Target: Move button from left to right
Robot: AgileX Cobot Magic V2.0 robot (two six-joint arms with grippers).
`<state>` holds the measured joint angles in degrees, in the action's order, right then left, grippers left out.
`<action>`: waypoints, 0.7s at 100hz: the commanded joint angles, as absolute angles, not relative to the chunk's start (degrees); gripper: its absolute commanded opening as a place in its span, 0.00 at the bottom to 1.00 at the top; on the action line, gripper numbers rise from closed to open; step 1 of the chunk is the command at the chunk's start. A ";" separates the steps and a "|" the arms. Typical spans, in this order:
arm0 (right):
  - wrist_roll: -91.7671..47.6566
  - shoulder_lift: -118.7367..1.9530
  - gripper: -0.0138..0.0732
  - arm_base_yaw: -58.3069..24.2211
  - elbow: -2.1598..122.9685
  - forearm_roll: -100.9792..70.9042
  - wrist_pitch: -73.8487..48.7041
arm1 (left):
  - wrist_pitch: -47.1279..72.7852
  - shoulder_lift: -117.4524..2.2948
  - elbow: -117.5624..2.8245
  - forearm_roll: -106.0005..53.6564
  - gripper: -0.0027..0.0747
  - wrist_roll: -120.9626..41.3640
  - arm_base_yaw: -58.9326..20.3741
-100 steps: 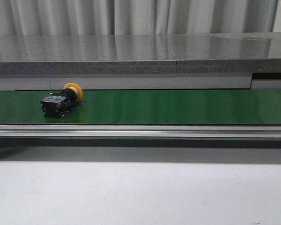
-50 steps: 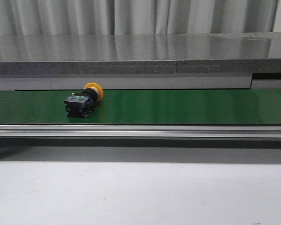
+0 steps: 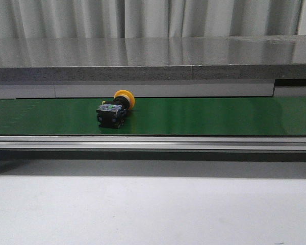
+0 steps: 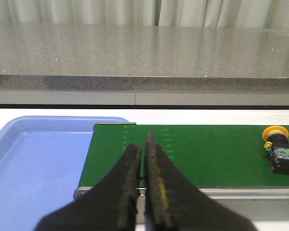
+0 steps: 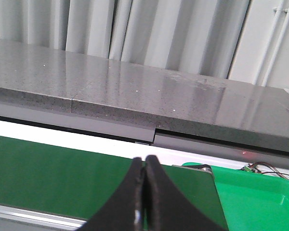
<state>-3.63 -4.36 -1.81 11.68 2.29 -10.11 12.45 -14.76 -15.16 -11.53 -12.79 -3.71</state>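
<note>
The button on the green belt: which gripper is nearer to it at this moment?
Left. The button shows in the left wrist view, off to one side of the shut left gripper. The right gripper, also shut, sees only bare belt and a green bin.

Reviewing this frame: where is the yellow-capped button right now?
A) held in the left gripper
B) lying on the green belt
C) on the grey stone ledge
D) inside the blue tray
B: the button lies on its side on the green belt, with no gripper touching it.
</note>
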 commanded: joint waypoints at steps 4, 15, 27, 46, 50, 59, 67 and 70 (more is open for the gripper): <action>-3.84 -12.72 0.02 -1.44 20.84 2.56 -13.46 | 7.76 -15.21 -16.75 -12.36 0.04 -12.71 -4.26; -3.84 -21.68 0.02 -1.44 29.19 2.56 -22.20 | 7.76 -15.21 -16.75 -12.36 0.04 -12.71 -4.26; -3.84 -31.71 0.02 -1.44 37.43 2.56 -30.30 | 7.76 -15.21 -16.75 -12.36 0.04 -12.71 -4.26; -3.84 -44.65 0.02 -1.44 45.51 2.49 -32.77 | 7.76 -15.21 -16.75 -12.36 0.04 -12.71 -4.26; -3.84 -46.92 0.02 -1.44 46.47 2.49 -32.64 | 7.76 -15.21 -16.75 -12.36 0.04 -12.71 -4.26; -3.84 -51.48 0.02 -1.44 47.45 2.49 -31.72 | 7.76 -15.21 -16.75 -12.36 0.04 -12.71 -4.26; -3.84 -54.74 0.02 -1.44 47.52 2.49 -31.32 | 7.76 -15.21 -16.75 -12.36 0.04 -12.71 -4.26; -3.84 -55.64 0.02 -1.44 47.52 2.42 -31.32 | 7.76 -15.21 -16.75 -12.36 0.04 -12.71 -4.26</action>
<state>-3.63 -53.35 -1.81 45.36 2.19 -35.16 12.41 -14.76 -15.16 -11.53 -12.79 -3.71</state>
